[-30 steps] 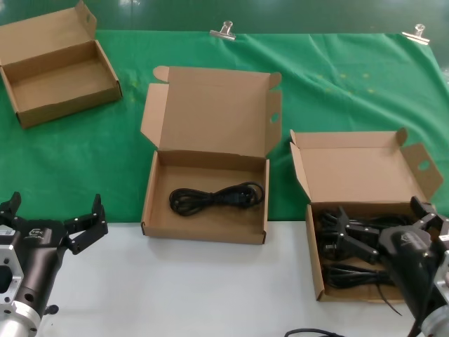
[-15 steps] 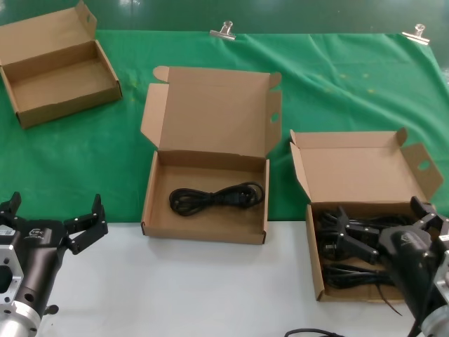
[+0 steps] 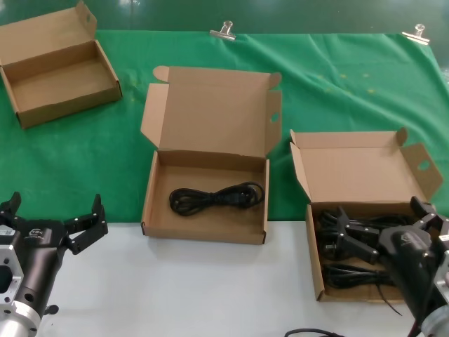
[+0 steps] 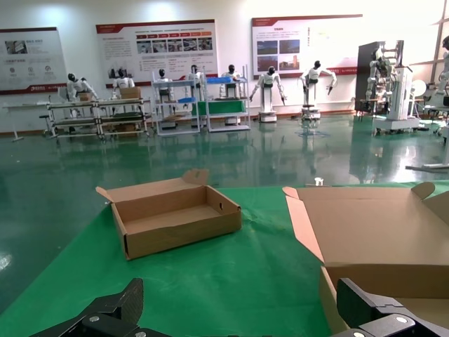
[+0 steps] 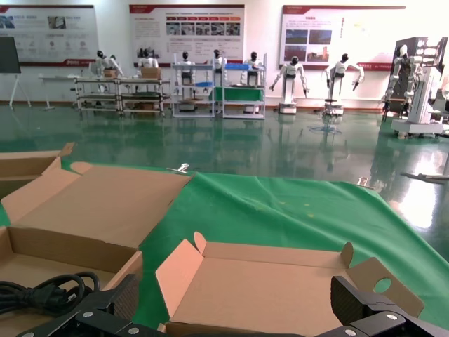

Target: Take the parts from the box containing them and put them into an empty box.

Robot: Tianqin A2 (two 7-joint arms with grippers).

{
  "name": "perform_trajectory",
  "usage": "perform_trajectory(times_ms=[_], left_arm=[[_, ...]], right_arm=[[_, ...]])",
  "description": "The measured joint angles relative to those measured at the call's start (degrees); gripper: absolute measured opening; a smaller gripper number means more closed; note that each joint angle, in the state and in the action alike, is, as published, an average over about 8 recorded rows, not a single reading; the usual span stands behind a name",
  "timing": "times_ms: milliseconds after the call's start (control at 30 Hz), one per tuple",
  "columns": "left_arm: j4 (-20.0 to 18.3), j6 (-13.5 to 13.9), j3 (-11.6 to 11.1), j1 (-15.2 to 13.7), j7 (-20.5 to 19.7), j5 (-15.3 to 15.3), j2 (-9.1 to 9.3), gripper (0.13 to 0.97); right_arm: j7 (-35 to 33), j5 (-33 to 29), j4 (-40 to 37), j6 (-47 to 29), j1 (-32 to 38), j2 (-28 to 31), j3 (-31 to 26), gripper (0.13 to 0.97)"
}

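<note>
Right gripper (image 3: 382,226) spread wide over black power cords (image 3: 351,270) in the right-hand box (image 3: 365,165), one cord (image 3: 216,197) in the middle box (image 3: 210,112), left gripper (image 3: 52,221) released, idle at table's near-left edge

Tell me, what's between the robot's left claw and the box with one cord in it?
Nothing. In the head view, only green cloth and bare white table lie between the open left gripper and the middle box.

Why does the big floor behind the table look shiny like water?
In both wrist views the polished green floor mirrors the ceiling lights and the wall posters; in the head view, the green cloth looks dull, with no glare.
</note>
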Motion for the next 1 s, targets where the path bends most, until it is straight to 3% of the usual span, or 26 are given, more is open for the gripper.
perform_trajectory(times_ms=[1000], left_arm=[[0.00, 0.00, 0.00, 0.00, 0.00, 0.00, 0.00, 0.966]], right_arm=[[0.00, 0.00, 0.00, 0.00, 0.00, 0.00, 0.00, 0.966]])
